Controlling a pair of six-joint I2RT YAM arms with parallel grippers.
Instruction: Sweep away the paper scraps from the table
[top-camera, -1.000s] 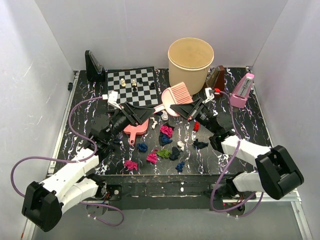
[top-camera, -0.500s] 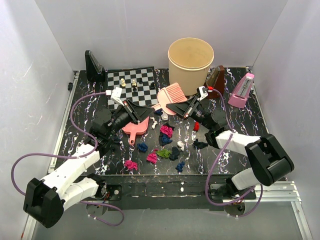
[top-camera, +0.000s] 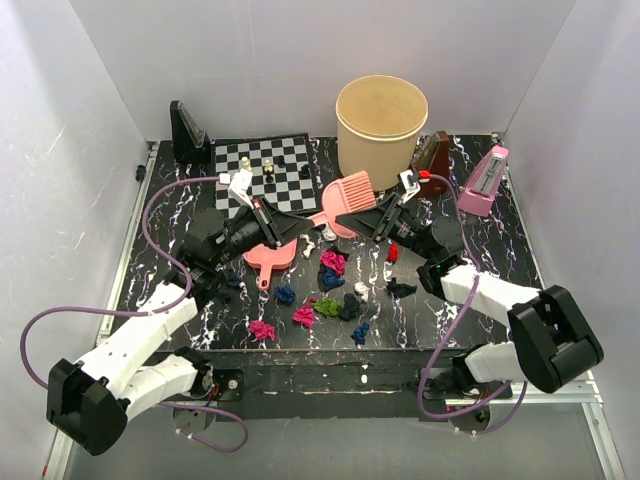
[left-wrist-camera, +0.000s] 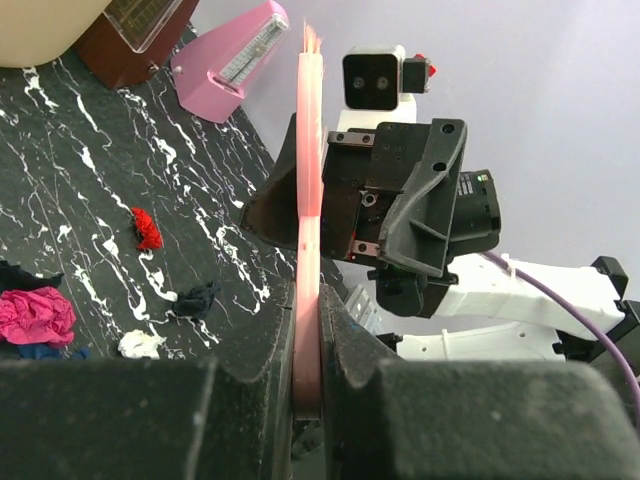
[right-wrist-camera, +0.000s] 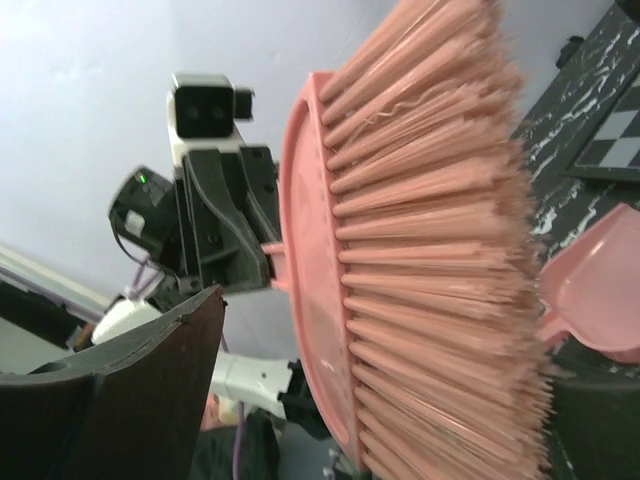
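- Well, the paper scraps lie loose over the middle and near part of the worktop. Several sit close to its near edge, and none are gathered yet.
- The pink brush hangs above them, its bristles clear of the surface.
- My left gripper is clamped on the brush's thin handle. My right gripper stands spread around the brush head with a gap showing behind it, so I judge it grips nothing.
- Held by that flat handle alone, the head may twist or droop once I press down.
- The wads are light. A fast stroke toward me could flick them off the near edge rather than into the dustpan, which lies unheld beside my left arm.
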